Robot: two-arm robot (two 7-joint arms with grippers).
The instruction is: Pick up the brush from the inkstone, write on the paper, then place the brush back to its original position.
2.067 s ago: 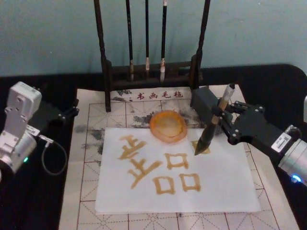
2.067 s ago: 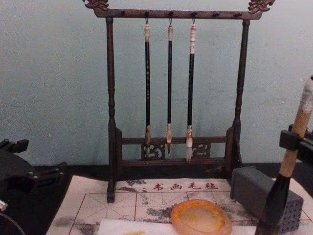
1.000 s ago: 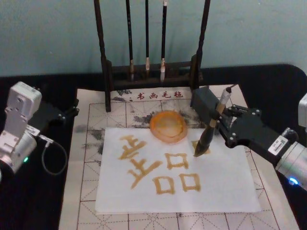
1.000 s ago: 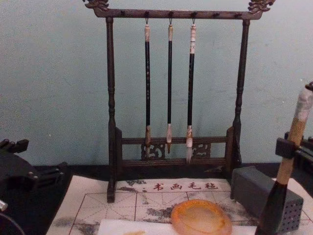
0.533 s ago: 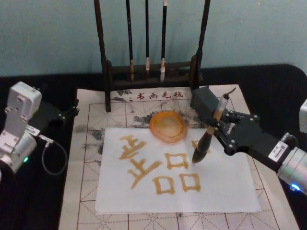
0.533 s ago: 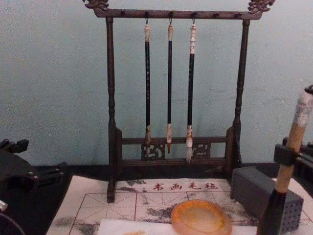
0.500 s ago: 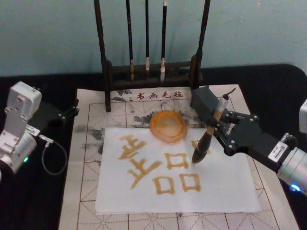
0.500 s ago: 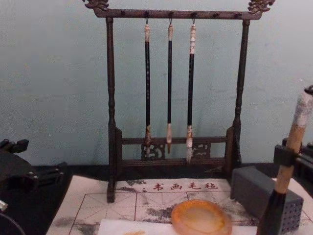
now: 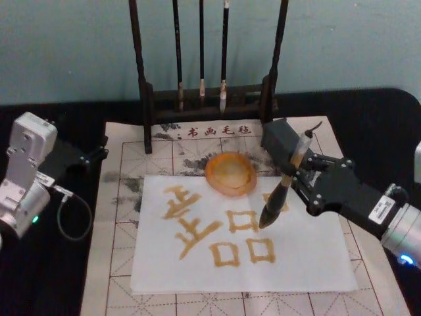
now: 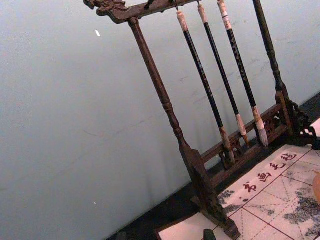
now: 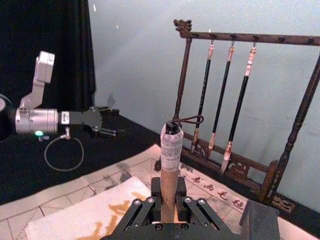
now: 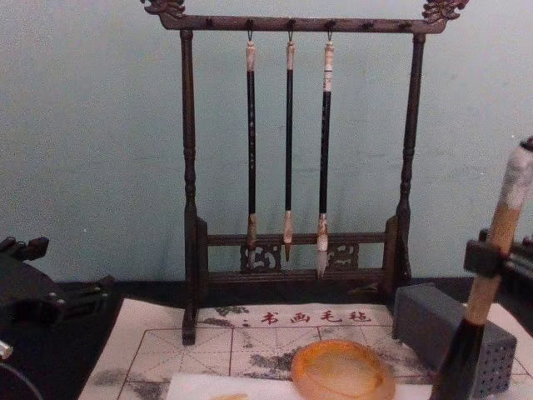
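brush tip down at the paper, right gripper clamped on the handle

the right gripper [image 9: 294, 178] is closed tight around the brush [image 9: 281, 194], pinching the tan wooden handle just above the black lower part. the brush leans, white cap up and back, dark tip down at the paper [image 9: 309, 257] beside the upper square character, near the orange inkstone [image 9: 230, 173]. whether the bristles press or merely graze, i cannot tell. the handle looks stiff and light, a sound place to hold. the bristles are likely soft and will splay under pressure, so strokes call for a gentle touch. the left gripper [image 9: 97, 155] is parked at the left edge of the mat [image 9: 125, 263], well apart.
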